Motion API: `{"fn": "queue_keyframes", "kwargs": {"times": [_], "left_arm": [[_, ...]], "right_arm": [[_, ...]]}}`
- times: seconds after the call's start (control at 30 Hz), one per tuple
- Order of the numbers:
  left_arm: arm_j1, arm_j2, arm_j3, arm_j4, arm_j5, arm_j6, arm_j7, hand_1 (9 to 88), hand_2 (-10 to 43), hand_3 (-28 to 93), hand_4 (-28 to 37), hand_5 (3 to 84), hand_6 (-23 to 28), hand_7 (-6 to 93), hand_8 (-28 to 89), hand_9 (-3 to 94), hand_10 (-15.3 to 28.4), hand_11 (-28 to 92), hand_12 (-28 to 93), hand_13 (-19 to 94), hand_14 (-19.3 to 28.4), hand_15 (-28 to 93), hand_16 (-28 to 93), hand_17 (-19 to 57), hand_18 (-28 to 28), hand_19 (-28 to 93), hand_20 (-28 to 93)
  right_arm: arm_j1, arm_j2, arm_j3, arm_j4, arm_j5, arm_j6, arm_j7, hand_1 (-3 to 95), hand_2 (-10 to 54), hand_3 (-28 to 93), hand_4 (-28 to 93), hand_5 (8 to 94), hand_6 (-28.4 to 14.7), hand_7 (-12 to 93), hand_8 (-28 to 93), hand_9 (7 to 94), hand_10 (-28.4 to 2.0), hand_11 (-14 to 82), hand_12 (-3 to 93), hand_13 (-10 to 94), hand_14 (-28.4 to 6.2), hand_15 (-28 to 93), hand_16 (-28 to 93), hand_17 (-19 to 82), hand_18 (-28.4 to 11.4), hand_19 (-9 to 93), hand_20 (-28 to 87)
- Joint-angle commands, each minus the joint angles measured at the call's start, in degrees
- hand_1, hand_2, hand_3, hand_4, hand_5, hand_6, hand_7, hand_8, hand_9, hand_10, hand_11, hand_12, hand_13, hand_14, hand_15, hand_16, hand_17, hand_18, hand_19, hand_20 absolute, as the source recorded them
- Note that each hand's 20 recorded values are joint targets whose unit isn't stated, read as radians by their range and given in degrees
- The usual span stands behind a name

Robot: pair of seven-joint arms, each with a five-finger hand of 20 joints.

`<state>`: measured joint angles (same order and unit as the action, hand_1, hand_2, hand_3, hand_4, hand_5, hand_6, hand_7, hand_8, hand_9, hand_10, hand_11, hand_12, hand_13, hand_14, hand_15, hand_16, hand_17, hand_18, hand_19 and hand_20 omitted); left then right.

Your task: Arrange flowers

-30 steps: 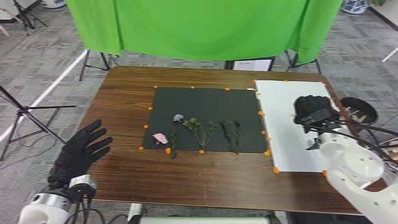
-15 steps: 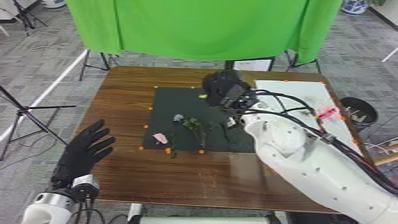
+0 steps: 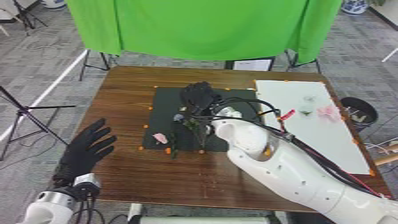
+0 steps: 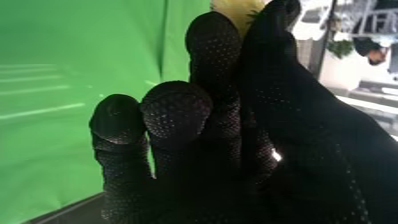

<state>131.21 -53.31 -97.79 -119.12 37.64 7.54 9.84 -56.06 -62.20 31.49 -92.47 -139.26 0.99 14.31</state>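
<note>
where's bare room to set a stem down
The brown wooden table is bare between the black-gloved left hand, the black mat and the table's near edge. The near end of the white sheet is bare. The mat is crowded where green stems lie by the right hand.

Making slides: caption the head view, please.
Right hand over the black mat, beyond its pink flower, left hand open at the table's edge.
</note>
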Motion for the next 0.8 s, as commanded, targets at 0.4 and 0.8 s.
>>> {"fn": "queue_keyframes", "kwargs": {"times": [0.4,0.8], "left_arm": [[-1.1,0.73,0.95,1.04,-0.04,-1.11,-1.19,24.6,-2.0,72,-28.3,26.1,2.1,25.1,-13,24.1,10.4,23,17,20,15.6,33,0,-9.3,23.1,41,8],[-0.6,0.81,0.62,0.75,-0.22,-0.74,-0.96,25.3,-1.5,71,-27.9,26.7,3.2,22.8,-12,23.5,11.3,23,17,20,16.3,34,0,-9.4,23.1,41,8]], "right_arm": [[-0.3,-2.1,-0.2,2.6,-2.3,-4.6,4.4,41.1,-9.5,88,-27,71.4,2.1,45,5,86.5,-5.4,18.6,55.8,72,-5.7,73,37,34,-20.2,89,56],[-0.4,-2.4,0.5,3.1,-2.7,-6.4,5.0,37.0,-9.5,79,-28,66.5,2.1,47,3,77.8,-6.6,34.1,40.8,69,-5.3,73,36,33,-19.8,88,56]]}}
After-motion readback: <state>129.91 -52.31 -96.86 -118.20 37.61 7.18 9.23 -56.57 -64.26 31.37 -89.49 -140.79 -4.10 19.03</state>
